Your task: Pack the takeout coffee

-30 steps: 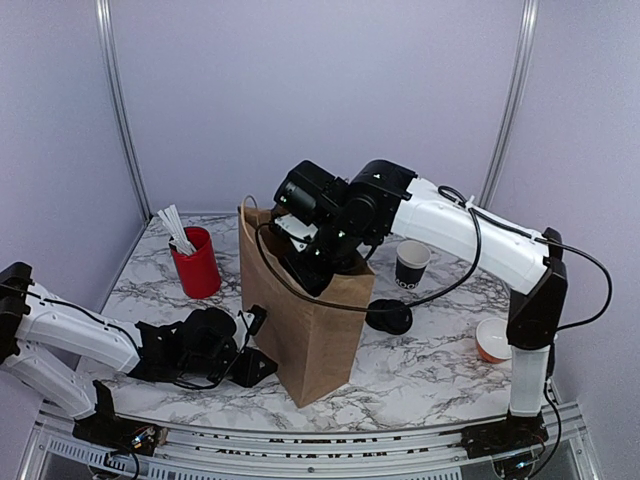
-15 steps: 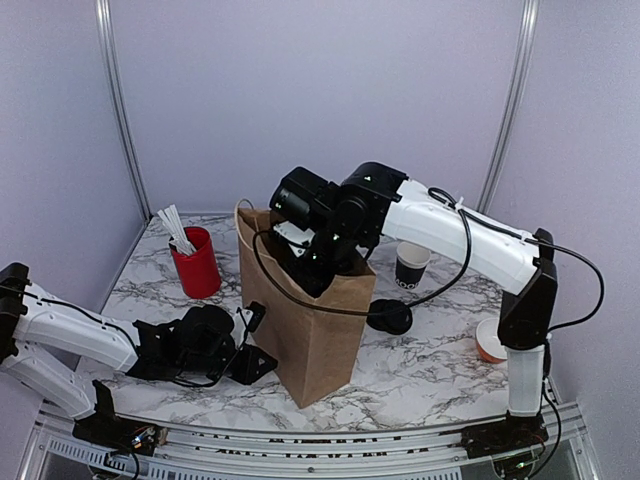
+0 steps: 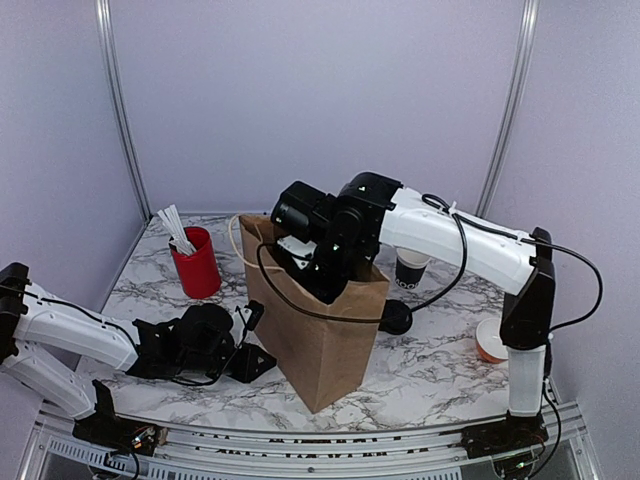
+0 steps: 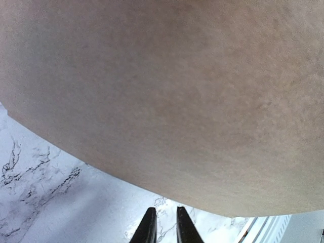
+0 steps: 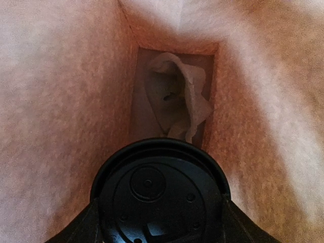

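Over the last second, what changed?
The right tool, shut on the lidded coffee cup, went lower into the paper bag, whose top shifted right, now hiding more of the loose lid. Left tool, red cup and open cup stayed put.

Top cam high, behind arms; wrist cams close on bag: L outside, R inside.

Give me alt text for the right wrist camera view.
A black lidded coffee cup, held in the right gripper, hangs inside a brown paper bag. A crumpled white napkin lies at the bag's bottom beyond it.
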### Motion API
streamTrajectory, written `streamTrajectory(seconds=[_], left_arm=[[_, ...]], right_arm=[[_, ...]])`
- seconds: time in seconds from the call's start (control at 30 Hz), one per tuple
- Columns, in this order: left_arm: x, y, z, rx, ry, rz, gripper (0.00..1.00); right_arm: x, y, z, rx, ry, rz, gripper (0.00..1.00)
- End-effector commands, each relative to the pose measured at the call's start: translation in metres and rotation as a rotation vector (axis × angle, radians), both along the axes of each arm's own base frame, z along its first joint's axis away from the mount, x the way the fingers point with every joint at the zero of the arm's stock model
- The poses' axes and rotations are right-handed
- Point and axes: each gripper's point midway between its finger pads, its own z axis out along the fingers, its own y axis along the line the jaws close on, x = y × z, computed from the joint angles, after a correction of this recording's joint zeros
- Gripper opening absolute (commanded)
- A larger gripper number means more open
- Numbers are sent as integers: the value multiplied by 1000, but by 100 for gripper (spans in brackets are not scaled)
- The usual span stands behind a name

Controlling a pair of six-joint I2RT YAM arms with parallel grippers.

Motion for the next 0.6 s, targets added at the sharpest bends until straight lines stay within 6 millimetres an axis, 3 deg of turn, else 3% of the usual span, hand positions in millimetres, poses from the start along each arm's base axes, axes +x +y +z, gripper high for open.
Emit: streamTrajectory(seconds=[0.0,0.33,0.43,0.57], left_arm=[[3,0,7,-22,-16,-3,14],[8,2,11,-32,-15,10,14],[12,4,21,-43,-25,23,14],[26,13,50,-66,-58,77,14]], right_arm=[[-10,-14,-9,-41,34,-3,59],[-18,-21,-36,-85,77,6,59],[-20,-23,-42,-92,85,9,59],[-21,-23,-47,-93,91,10,59]])
